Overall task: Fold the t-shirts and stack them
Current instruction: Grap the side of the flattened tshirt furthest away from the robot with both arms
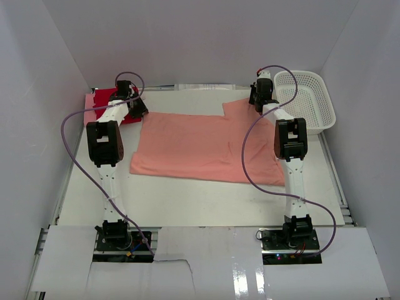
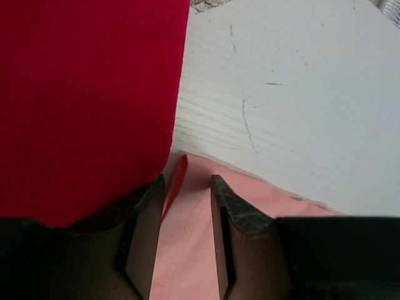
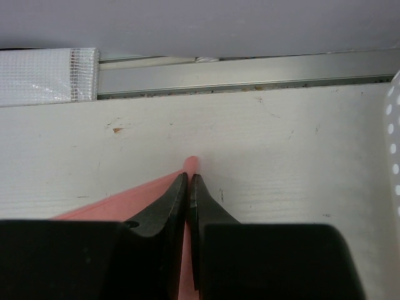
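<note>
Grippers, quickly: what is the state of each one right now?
Left gripper: jaws apart, straddling the edge of the salmon t-shirt, not clamped.
Right gripper: closed, pinching a corner of the salmon t-shirt.

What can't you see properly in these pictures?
Top view: the left arm hides much of the red t-shirt; the pale pink t-shirt is just a sliver.
Right wrist view: the picture's edge cuts off the basket.
Left wrist view: the left gripper covers most of the salmon t-shirt.
</note>
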You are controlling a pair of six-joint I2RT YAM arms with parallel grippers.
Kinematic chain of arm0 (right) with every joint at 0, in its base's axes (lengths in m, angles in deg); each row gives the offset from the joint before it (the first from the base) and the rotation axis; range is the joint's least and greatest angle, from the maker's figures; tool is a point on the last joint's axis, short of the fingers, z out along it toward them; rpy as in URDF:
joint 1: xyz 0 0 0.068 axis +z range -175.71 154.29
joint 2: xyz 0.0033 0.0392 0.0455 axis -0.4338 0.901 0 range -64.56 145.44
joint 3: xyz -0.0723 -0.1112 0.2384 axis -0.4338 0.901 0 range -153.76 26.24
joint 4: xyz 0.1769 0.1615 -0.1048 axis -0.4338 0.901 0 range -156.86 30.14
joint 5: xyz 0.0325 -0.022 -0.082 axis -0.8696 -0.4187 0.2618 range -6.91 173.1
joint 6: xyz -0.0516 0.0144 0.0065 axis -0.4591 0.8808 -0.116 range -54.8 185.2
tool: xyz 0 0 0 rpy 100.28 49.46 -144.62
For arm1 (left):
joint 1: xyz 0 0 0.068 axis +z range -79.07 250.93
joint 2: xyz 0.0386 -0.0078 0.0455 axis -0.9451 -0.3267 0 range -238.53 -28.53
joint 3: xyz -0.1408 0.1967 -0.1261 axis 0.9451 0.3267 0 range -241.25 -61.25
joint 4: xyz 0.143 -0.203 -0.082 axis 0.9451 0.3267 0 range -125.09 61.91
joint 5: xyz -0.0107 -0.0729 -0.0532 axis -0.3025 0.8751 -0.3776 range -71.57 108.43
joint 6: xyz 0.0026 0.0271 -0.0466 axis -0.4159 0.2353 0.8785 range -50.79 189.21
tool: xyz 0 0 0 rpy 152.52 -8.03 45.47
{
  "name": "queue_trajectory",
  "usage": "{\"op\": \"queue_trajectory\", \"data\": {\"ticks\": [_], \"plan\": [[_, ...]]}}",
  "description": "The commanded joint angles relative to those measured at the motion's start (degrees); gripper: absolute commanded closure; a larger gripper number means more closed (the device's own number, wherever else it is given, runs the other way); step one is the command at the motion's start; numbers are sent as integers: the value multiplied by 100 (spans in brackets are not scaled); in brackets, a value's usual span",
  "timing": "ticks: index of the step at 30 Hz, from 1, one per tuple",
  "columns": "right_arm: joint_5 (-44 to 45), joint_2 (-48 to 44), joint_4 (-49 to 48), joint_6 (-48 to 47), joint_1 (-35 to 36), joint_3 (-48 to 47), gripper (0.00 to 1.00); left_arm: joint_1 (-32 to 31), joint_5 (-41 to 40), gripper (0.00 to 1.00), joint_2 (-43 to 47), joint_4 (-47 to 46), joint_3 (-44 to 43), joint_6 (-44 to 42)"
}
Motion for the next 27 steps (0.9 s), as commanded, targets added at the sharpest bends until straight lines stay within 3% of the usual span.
{"op": "queue_trajectory", "data": {"ticks": [1, 7, 12, 22, 27], "plan": [[-3, -228, -128, -39, -89, 41, 92, -16, -79, 55, -17, 75, -98, -92], [-29, -297, -136, 5, -89, 76, 92, -16, 70, 73, -192, 83, -195, -39], [-38, -315, -154, -4, -89, 67, 92, -16, 158, 98, -210, 92, -195, -30], [-188, -631, -452, -13, -115, 32, 92, -16, 255, 100, -52, -4, -292, -31], [-240, -939, -497, -100, -115, 84, 92, -16, 255, 100, 456, -258, -2, -13]]}}
